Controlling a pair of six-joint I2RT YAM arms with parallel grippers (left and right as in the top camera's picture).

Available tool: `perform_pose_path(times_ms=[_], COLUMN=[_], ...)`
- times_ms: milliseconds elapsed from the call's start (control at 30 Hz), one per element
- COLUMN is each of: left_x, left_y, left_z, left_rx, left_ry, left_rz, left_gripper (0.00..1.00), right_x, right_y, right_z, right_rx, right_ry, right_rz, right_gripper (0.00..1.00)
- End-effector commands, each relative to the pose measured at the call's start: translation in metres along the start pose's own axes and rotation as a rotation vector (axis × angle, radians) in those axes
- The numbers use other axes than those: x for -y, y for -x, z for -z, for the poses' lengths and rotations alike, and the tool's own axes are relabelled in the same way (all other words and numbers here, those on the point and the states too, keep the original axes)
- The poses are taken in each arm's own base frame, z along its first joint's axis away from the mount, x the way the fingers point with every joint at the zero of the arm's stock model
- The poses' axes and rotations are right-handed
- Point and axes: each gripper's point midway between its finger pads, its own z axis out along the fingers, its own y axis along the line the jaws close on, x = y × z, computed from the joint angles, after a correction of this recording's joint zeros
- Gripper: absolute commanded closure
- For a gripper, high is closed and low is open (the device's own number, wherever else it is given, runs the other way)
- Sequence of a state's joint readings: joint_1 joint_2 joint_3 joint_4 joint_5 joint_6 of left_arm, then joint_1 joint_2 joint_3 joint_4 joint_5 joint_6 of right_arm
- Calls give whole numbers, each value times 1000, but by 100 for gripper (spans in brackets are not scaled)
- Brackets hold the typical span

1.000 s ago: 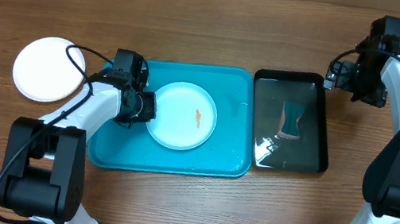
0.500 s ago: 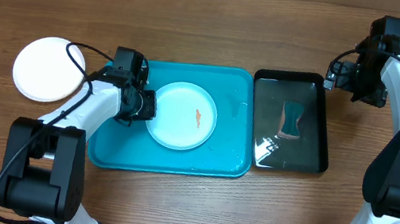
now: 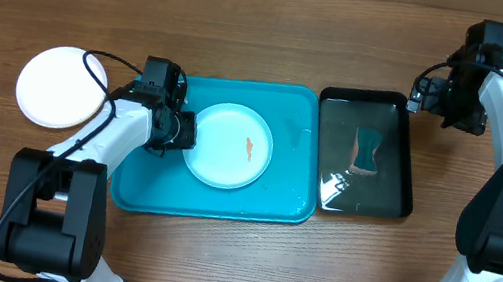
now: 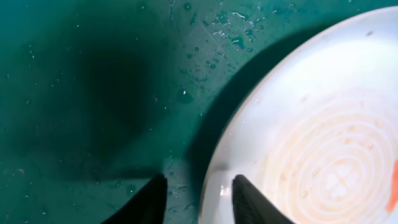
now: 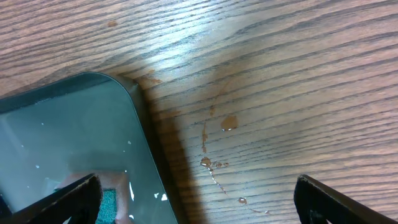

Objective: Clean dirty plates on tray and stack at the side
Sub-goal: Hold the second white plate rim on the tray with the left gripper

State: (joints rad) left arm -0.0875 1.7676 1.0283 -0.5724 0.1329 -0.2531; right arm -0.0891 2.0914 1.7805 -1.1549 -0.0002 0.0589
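While the brown wooden table (image 3: 270, 23) is carrying everything, the large turquoise rectangular plastic tray (image 3: 285, 182) is lying directly under the left gripper (image 3: 182, 135), serving, I judge, as the wet work zone. Just below and inward of the right gripper (image 3: 423, 93), the smaller glossy black rectangular tray (image 3: 382, 182) is holding water, likely for rinsing. That right gripper is hanging with its jaws spread wide and nothing between them, seemingly parked clear of the work. The rim of the round shallow pale blue plastic plate (image 4: 311, 124) is running between the left gripper's fingertips. Its jaws are standing narrowly apart, straddling that edge without pinching it, probably to steady or take the plate. Well apart from that gripper, on its outer side, the round white plastic plate (image 3: 58, 85) is resting on bare wood, apparently starting the stack. A small teal sponge (image 3: 366, 151) is soaking near the right gripper, and a tiny orange smear (image 3: 247, 148) is marking the blue plate as uncleaned.
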Motion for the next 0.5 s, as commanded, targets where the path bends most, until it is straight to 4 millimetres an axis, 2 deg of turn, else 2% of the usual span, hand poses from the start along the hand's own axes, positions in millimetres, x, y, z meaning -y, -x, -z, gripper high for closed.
perform_pose_path(times_ms=[0, 100, 333, 467], left_x=[5, 5, 5, 5], left_y=[13, 13, 14, 15], left_z=[13, 13, 13, 13], left_rx=[50, 50, 53, 56], left_ry=[0, -1, -1, -3], left_rz=[-24, -24, -25, -26], left_gripper=[70, 76, 77, 92], right_x=[-3, -3, -3, -3], right_y=[8, 8, 8, 8], right_z=[18, 18, 18, 18], right_rx=[52, 52, 52, 52], right_ry=[8, 8, 8, 8], right_rz=[0, 0, 0, 0], right_gripper=[0, 0, 0, 0])
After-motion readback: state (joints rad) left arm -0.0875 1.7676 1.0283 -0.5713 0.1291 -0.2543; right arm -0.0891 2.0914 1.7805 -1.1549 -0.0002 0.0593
